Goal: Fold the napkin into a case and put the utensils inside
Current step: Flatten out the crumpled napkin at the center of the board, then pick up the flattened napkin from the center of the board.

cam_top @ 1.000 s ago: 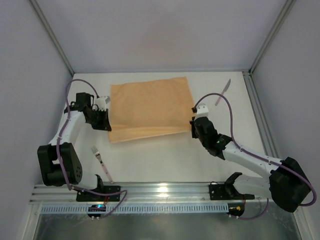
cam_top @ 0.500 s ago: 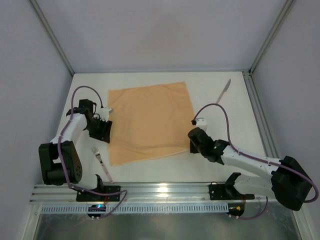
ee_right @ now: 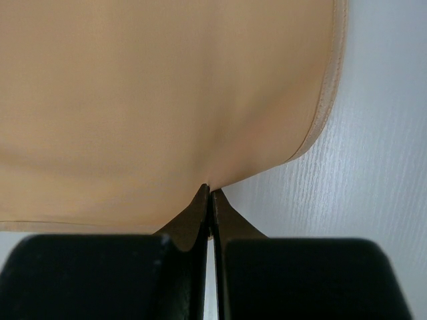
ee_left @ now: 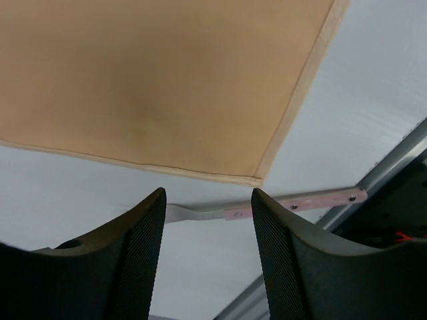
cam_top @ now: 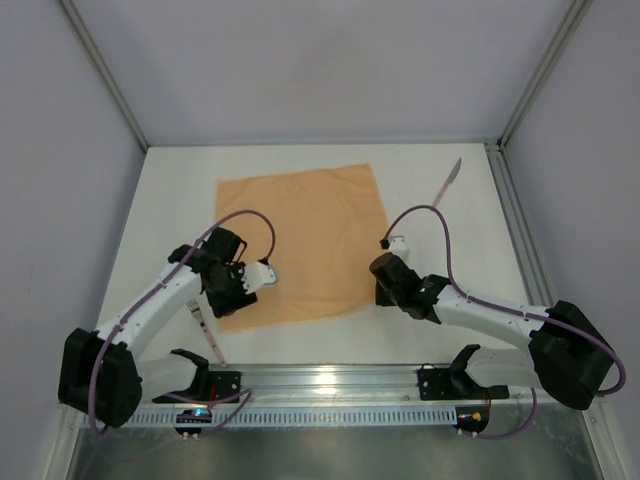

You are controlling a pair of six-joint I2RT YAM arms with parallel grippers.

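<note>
1. The napkin (cam_top: pixel 300 240) lies spread in one flat layer in the middle of the table (cam_top: pixel 330 330). No fold shows in it, so the case does not look begun.
2. The right gripper (ee_right: pixel 209 191) is closed tight on the cloth at the napkin's near edge, close to its near-right corner. In the right wrist view the fabric puckers up into the pinch. That hold probably serves to carry this side over when a fold is made.
3. The left gripper (ee_left: pixel 208 200) stands partly open with nothing between its fingers. It hangs over the napkin's near-left corner, whose hemmed point shows just beyond the fingertips in the left wrist view.
4. That placement mirrors the right arm's, which suggests the left is meant to take the matching corner so both can lift the near edge evenly.
5. The fork (ee_left: pixel 313 197) lies on the bare table just beside that corner, apart from the cloth and running across beyond the open fingers. A careless closing there could catch the fork instead of the hem.
6. The knife (cam_top: pixel 447 183) rests on the table well off to the right of the napkin, near the far-right side. It is untouched, as fits a utensil that goes in only once the pouch exists.
</note>
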